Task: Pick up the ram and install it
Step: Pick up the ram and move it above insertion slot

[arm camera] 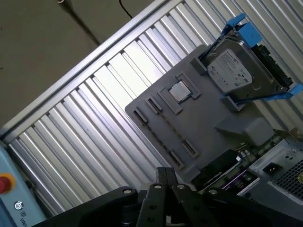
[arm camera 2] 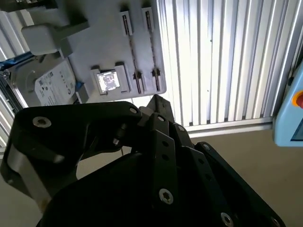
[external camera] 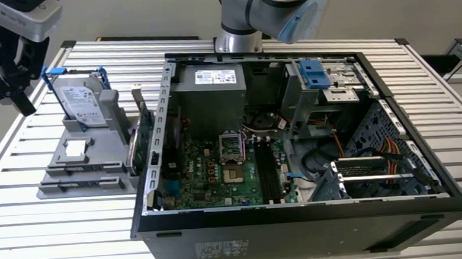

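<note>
The ram is in view. My gripper (external camera: pixel 24 105) hangs above the table's edge at the exterior view's left, beside the silver hard drive (external camera: pixel 83 101). In both wrist views its black fingers meet at the tip (arm camera 2: pixel 156 98) (arm camera: pixel 165 171), shut with nothing seen between them. Beneath it lies the grey holder (external camera: pixel 82 155) (arm camera 2: pixel 104 42) (arm camera: pixel 189 118), whose two long narrow slots (external camera: pixel 83 170) (arm camera 2: pixel 137 52) each hold a ram stick. The open computer case (external camera: pixel 299 221) holds the motherboard, with long black memory slots (external camera: pixel 267 172) near its middle.
The hard drive (arm camera 2: pixel 52 87) (arm camera: pixel 241 71) in blue brackets stands on the holder, next to a small square chip (external camera: pixel 75 148) (arm camera 2: pixel 109 81) (arm camera: pixel 179 91). A green card (external camera: pixel 139 137) stands between holder and case. A pale blue panel with a red button (arm camera 2: pixel 291 109) sits beyond the slatted table's edge.
</note>
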`<act>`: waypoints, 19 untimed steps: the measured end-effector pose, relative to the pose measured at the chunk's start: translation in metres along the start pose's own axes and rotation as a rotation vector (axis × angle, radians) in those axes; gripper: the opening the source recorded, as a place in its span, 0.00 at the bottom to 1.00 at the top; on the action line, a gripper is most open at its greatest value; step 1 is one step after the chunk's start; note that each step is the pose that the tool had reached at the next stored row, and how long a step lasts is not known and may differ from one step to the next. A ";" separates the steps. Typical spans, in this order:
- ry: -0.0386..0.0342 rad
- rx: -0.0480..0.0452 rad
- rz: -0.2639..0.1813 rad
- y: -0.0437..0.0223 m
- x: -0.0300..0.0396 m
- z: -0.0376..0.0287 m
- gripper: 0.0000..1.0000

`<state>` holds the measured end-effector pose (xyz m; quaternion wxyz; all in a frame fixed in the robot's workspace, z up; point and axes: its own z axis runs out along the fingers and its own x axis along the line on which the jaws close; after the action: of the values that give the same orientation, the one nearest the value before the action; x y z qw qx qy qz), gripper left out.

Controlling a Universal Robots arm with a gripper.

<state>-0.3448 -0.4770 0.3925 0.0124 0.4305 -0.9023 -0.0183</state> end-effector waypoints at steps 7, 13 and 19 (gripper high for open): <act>0.0025 0.0011 -0.067 0.0000 0.0000 0.0000 0.00; 0.0039 0.0046 -0.148 0.0000 0.0000 0.0000 0.00; 0.0040 0.0097 -0.227 0.0000 0.0000 0.0000 0.00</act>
<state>-0.3448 -0.4770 0.3924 0.0100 0.5301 -0.8478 -0.0144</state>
